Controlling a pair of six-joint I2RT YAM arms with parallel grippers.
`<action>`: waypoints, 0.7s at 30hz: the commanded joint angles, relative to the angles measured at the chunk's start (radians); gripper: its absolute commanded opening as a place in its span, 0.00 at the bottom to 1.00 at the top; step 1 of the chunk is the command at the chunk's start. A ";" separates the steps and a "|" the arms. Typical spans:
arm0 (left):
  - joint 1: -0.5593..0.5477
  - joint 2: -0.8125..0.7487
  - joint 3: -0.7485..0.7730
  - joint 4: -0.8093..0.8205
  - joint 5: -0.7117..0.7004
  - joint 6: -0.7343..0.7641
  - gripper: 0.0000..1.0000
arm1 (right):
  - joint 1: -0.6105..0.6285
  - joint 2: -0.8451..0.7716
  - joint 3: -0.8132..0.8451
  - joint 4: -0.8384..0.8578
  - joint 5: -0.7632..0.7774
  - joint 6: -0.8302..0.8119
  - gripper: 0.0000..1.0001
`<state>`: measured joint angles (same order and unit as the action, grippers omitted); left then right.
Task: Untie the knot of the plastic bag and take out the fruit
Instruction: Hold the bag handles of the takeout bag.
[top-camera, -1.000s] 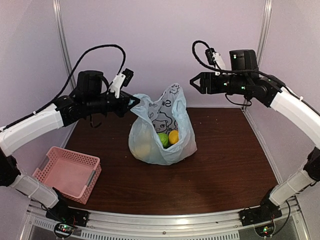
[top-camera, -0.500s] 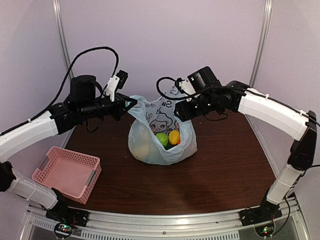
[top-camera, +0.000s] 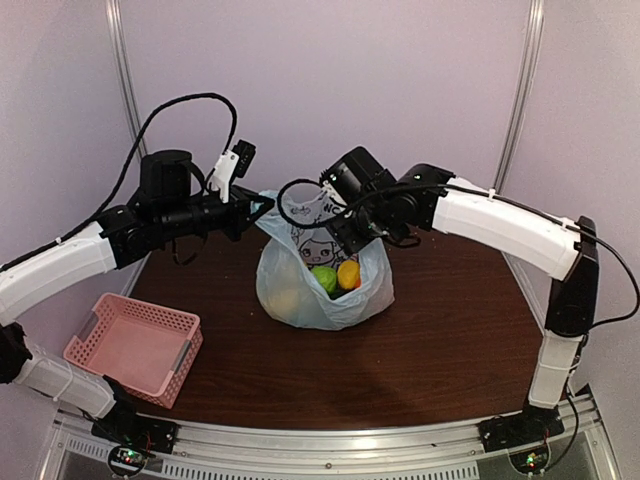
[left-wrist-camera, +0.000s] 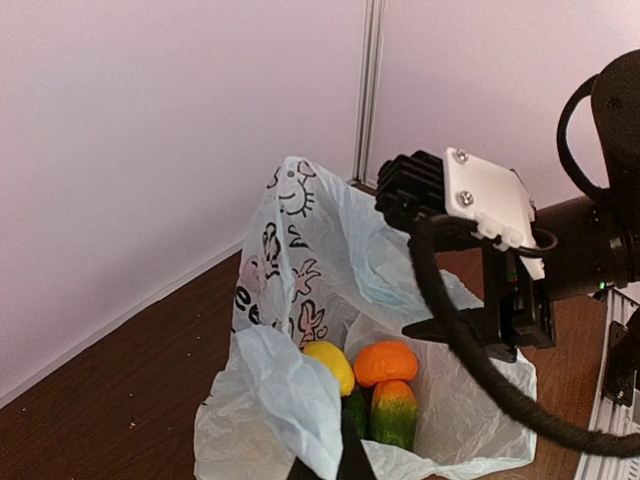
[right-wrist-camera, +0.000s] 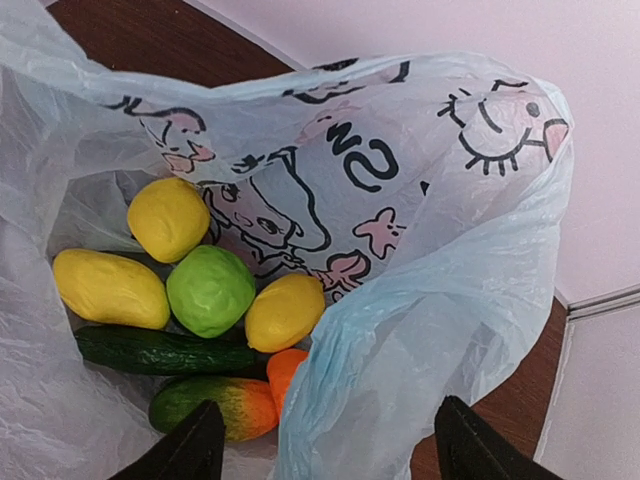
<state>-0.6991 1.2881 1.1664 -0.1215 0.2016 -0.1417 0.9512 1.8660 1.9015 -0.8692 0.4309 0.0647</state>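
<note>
My left gripper (top-camera: 262, 203) is clamped tight on the left rim of the plastic bag (top-camera: 300, 295), holding that side up. My right gripper (right-wrist-camera: 330, 445) hangs just above the bag's mouth, jaws wide and empty. The fruit (right-wrist-camera: 210, 290) lies in the bag's bottom.

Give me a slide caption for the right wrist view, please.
Right gripper open above the plastic bag, fruit exposed: yellow, green, orange pieces and a cucumber.

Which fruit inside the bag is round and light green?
The green fruit at the centre, with yellow pieces around it; the cucumber-like one is dark and long.
</note>
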 joint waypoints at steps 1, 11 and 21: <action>0.004 -0.020 -0.008 0.034 -0.015 0.000 0.00 | 0.023 0.037 0.026 -0.071 0.156 -0.029 0.74; 0.004 -0.022 -0.005 0.029 -0.029 0.001 0.00 | 0.040 0.067 0.062 -0.120 0.324 0.027 0.71; 0.004 -0.030 -0.005 0.025 -0.053 0.004 0.00 | -0.016 -0.085 -0.023 -0.012 0.239 0.150 0.22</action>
<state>-0.6991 1.2827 1.1664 -0.1226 0.1669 -0.1413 0.9722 1.8915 1.9293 -0.9386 0.7025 0.1463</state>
